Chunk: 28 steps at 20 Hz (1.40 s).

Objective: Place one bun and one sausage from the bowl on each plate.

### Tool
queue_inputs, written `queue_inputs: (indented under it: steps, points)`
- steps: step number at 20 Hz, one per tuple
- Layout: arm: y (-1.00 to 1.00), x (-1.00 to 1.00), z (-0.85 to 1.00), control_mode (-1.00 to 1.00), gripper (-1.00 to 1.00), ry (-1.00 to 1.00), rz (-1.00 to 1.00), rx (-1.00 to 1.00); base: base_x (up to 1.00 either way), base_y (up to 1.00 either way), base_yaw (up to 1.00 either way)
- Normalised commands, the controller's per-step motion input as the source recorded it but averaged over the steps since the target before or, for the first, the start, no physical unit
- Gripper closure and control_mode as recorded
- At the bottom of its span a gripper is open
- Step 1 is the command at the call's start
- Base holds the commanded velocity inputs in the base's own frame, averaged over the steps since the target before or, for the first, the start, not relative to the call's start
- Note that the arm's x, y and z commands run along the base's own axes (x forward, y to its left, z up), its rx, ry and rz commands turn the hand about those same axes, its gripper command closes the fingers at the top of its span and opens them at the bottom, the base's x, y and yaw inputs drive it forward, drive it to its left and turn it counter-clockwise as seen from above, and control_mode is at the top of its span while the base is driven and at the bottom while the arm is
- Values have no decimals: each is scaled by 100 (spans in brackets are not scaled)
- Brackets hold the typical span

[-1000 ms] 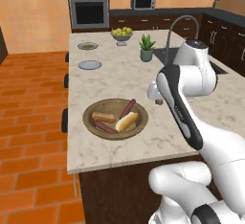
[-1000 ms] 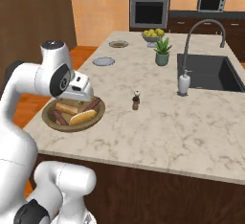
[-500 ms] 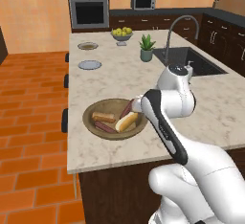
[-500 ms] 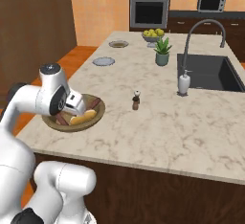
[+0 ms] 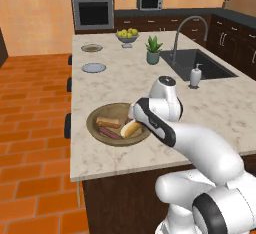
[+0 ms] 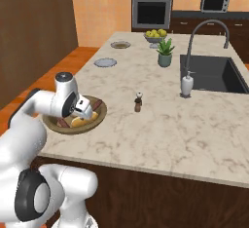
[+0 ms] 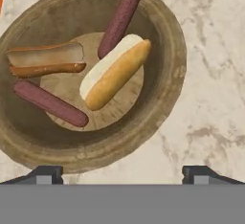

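The gripper (image 7: 122,173) is hanging right over the bowl (image 7: 165,94), jaws spread wide and gripping nothing, with just the 2 dark fingertips (image 7: 45,174) peeking up at the bottom edge of the hand view and the rest of each finger cut off. In the bowl, 2 buns are lying on the floor of the dish, the lighter bun (image 7: 115,71) slanting across the middle and the browner bun (image 7: 45,59) sitting beside it. 2 sausages are showing too: the upper sausage (image 7: 121,17) is leaning up the wall toward the rim, and the lower sausage (image 7: 50,103) is lying below the browner bun. From the left base view, the arm's white wrist is covering the near right side of the bowl, so the hand itself is hard to make out there. The 2 plates, the nearer plate (image 5: 93,68) and the farther plate (image 5: 91,48), are sitting well apart from the bowl up the counter (image 5: 150,83), both looking bare, though they are too small to read closely. A small dark bottle (image 6: 138,102) is standing near the bowl.
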Motion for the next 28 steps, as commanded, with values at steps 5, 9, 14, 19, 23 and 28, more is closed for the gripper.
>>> queue_inputs:
  steps: [5,9,14,19,23,28]
  points:
    - [11,65,-30,-100,-100,8,-1,-2,0,0,0]
    - [0,46,-43,-100,-100,9,0,0,0,0,0]
    - [12,45,-51,-100,-100,7,0,-1,0,0,0]
    - [2,42,-33,-100,-100,8,0,0,0,0,0]
    - [14,54,-34,-100,-100,4,0,0,0,0,0]
    - [15,38,-44,-100,-100,3,0,0,0,0,0]
